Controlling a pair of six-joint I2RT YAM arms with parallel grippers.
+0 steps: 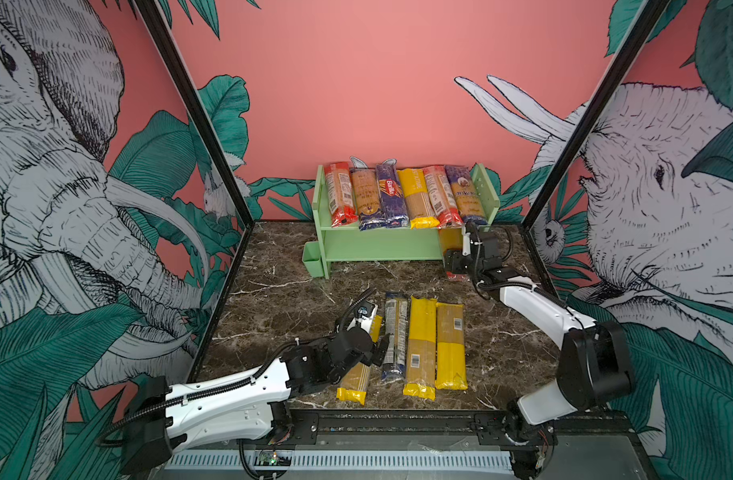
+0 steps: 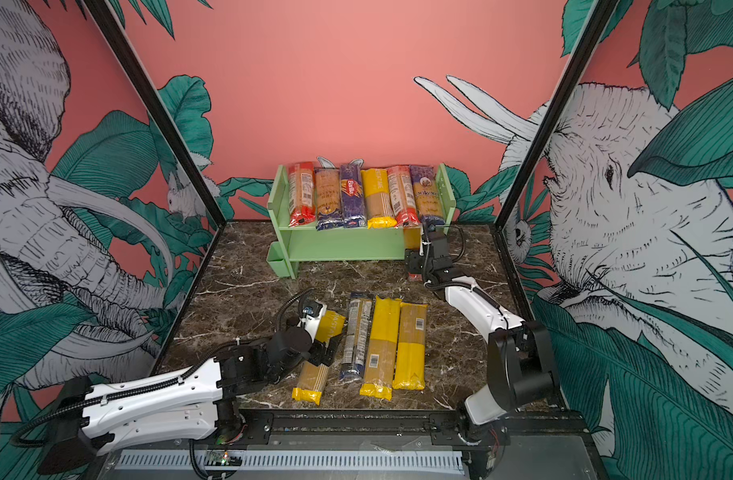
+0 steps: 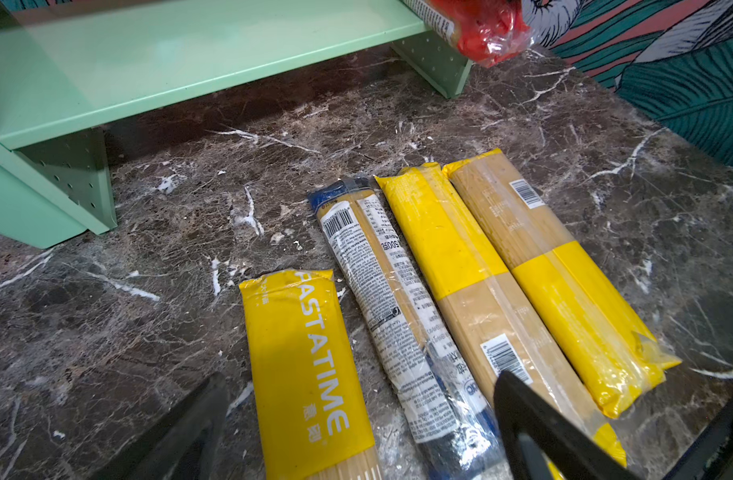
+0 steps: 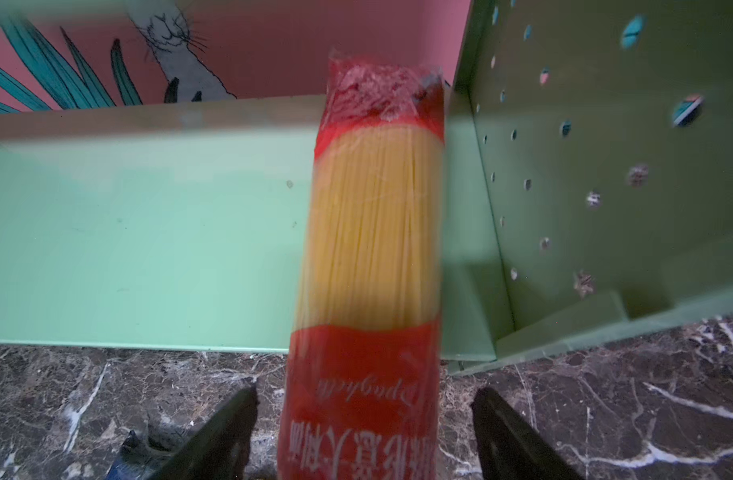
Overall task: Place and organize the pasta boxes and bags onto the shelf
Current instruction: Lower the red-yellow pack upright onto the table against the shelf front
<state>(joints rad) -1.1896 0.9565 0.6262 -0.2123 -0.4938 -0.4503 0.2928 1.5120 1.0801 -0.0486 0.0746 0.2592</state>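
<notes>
Where it lies, the red-ended pack (image 4: 369, 232) points lengthwise into the shelf (image 4: 148, 228).

Glossy, crinkled plastic film on the spaghetti packs (image 3: 439, 249) in front of the shelf (image 3: 190, 54); same shiny wrap on the red-ended pack (image 4: 369, 232) at the shelf's lower tier. Smooth matt pale-green paint over the shelf; polished, veined marble-look tabletop (image 3: 523, 137) beneath it.

Dark marble tabletop (image 1: 273, 299) (elephant-mural walls (image 1: 44, 187))
</notes>
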